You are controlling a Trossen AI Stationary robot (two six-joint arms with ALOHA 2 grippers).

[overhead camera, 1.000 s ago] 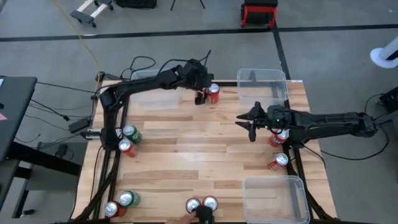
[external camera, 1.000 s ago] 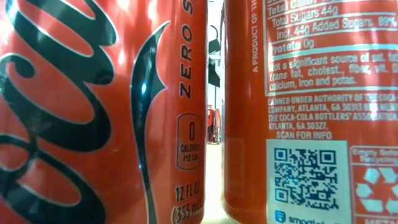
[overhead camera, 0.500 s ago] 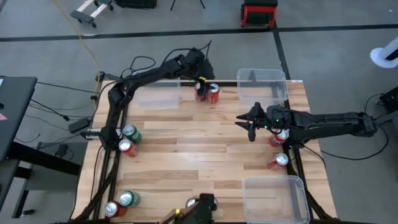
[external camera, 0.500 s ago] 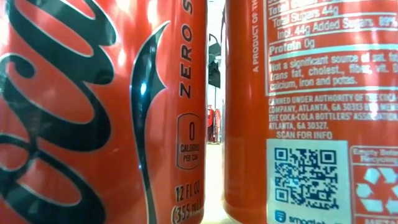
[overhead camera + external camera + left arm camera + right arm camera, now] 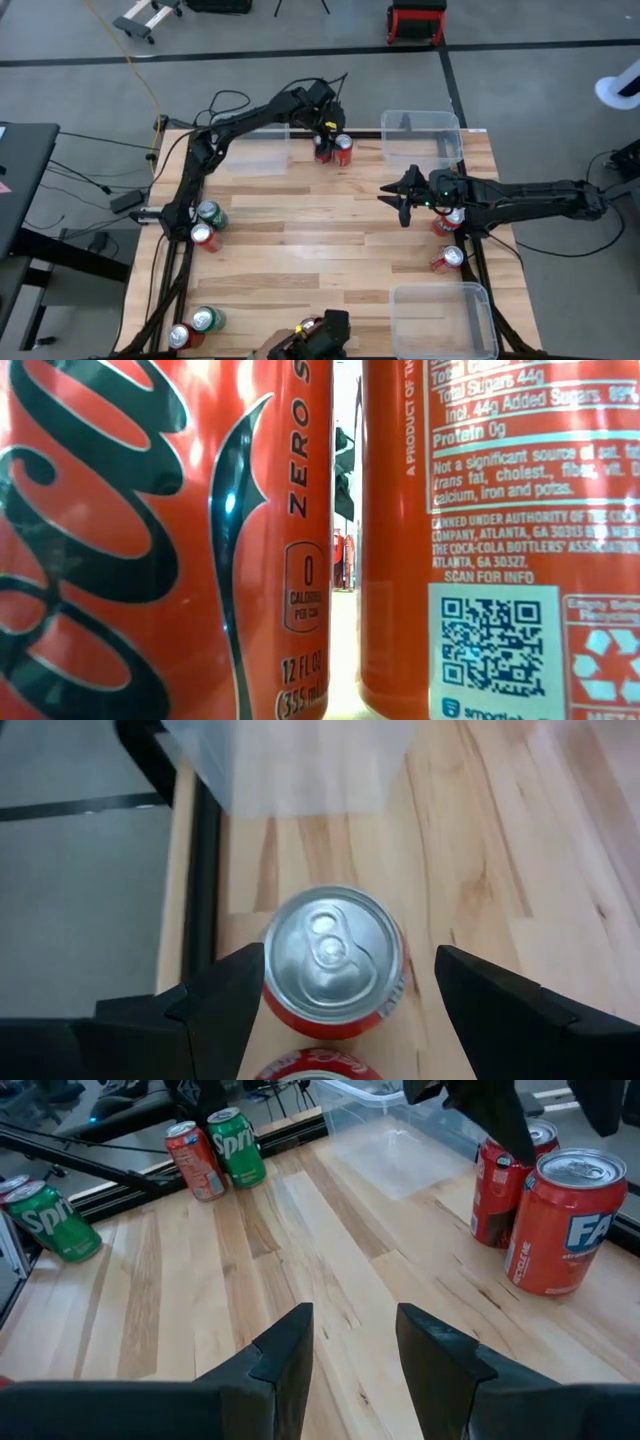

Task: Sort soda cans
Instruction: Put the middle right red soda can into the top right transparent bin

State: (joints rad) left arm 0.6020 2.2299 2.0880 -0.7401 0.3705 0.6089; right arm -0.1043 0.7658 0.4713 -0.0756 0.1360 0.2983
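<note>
High view: nine cans (image 5: 343, 150) | two green | left gripper (image 5: 340, 982) open | right gripper (image 5: 355, 1342) parted, empty

A wooden table (image 5: 330, 240) carries scattered soda cans (image 5: 207, 214) and clear plastic bins (image 5: 440, 318)

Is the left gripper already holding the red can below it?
No, in the left wrist view the fingers stand apart on either side of the red can without touching it.

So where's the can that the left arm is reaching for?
In the high view it's one of a pair of red cans at the table's far edge, between the two clear bins; the left gripper hovers over them, jaws open.
</note>
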